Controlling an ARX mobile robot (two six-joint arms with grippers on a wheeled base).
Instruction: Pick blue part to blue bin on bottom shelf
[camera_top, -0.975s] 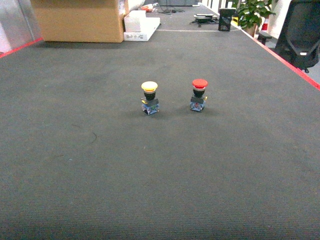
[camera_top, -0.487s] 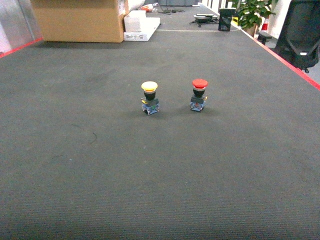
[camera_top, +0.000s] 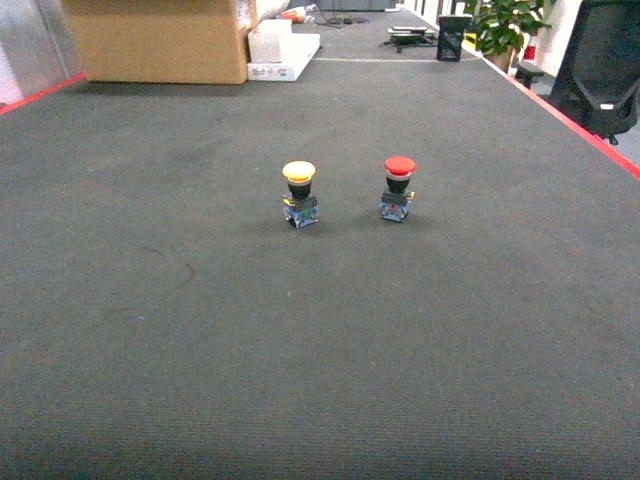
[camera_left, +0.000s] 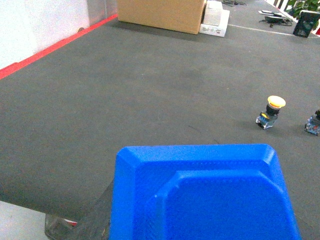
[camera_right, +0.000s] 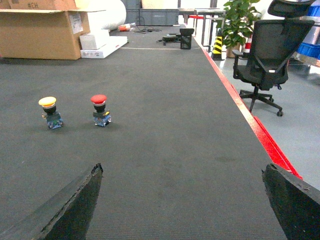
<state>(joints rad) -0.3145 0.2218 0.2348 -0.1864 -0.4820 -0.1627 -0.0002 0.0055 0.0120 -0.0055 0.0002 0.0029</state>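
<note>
A bright blue blocky part (camera_left: 205, 195) with chamfered corners fills the bottom of the left wrist view, very close to the camera. My left gripper (camera_left: 200, 227) is shut on it. One dark finger (camera_left: 97, 212) shows against the part's left side, and the other finger is hidden behind the part. My right gripper (camera_right: 182, 169) is open and empty, its two dark fingers spread wide above the dark grey mat. Neither gripper shows in the head view. The blue bin and the bottom shelf are out of view.
A yellow-capped push-button (camera_top: 299, 194) and a red-capped push-button (camera_top: 397, 187) stand upright side by side on the dark grey mat (camera_top: 320, 340). A cardboard box (camera_top: 160, 40) sits at the far left. Red edging (camera_right: 260, 135) borders the mat, with an office chair (camera_right: 272, 55) beyond it.
Both push-buttons sit a touch higher in the head view than one second ago; nothing else differs.
</note>
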